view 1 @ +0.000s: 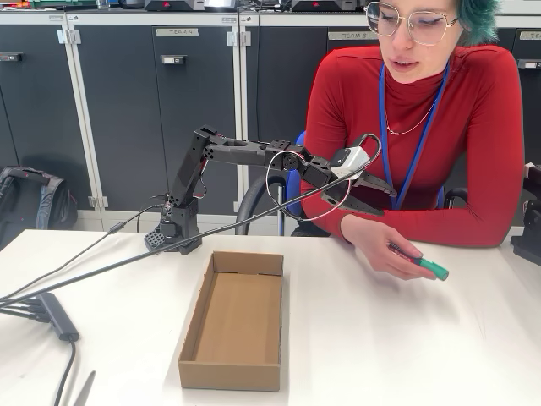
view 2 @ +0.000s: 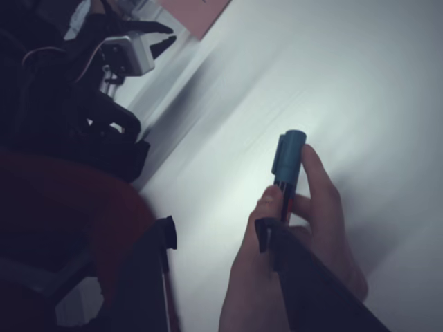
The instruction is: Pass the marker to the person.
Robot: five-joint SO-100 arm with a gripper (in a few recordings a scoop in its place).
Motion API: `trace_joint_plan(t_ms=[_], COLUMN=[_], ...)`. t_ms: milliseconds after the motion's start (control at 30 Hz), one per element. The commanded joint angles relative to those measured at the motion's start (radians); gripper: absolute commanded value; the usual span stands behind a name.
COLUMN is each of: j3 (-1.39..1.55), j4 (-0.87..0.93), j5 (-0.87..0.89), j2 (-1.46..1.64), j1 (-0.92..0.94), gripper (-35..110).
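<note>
Over the white table (view 1: 423,338), at the right of the fixed view, the person (view 1: 423,127) in a red turtleneck holds the marker (view 1: 427,266) in one hand (view 1: 385,249), low above the tabletop. The marker is slim, with a dark barrel mostly hidden by the fingers and a green cap sticking out to the right; in the wrist view the marker (view 2: 288,162) stands nearly upright in the hand (view 2: 291,263), pinched between thumb and fingers, cap end up, its colour reading teal in the dim, blurred picture. The black arm's gripper (view 1: 372,196) hangs in the air just above and to the left of that hand, apart from it, in front of the red sleeve. Its two fingers are spread moderately apart and hold nothing; in the wrist view the gripper (view 2: 214,235) shows its two dark tips parted with open space between them. A shallow cardboard box (view 1: 190,330) lies on the table near the arm's base.
</note>
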Motion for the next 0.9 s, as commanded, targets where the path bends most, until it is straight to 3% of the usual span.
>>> trace_joint_plan(t_ms=[0, 867], j3=[-0.012, 0.044], j4=[-0.023, -0.011], j5=[-0.029, -0.051], j2=[0.112, 0.15], j1=[-0.017, 0.018], gripper=[24, 25])
